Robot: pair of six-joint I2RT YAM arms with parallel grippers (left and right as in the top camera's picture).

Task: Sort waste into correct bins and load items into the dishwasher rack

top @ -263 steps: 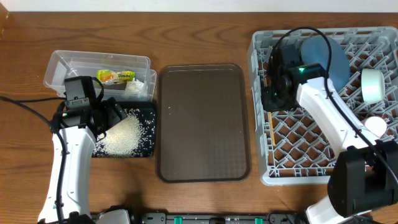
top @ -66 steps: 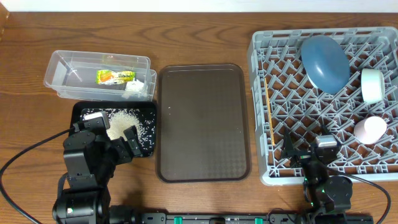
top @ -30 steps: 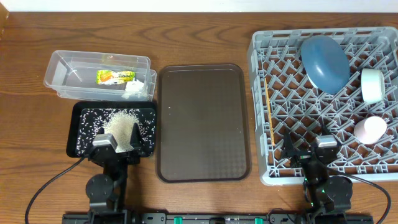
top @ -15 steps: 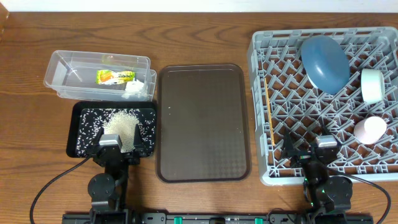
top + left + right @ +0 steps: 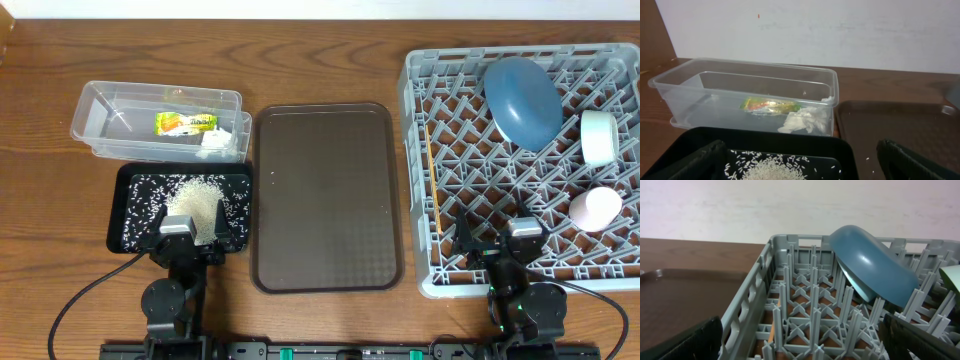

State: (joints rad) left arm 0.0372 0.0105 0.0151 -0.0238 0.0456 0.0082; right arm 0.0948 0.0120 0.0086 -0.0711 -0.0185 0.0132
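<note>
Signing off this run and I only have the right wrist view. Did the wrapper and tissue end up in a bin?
Observer: Yes, the wrapper and tissue both lie inside the clear tub.
Operator: Rice?
Observer: The rice is piled in the black tray, with loose grains spread over the tray floor.
Operator: Cup racked?
Observer: The pink cup sits in the rack near its right edge, beside the pale bowl.

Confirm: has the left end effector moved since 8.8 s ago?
Yes. The left end effector pulled back toward the front: from beside the clear tub to the black tray, at its near rim.
</note>
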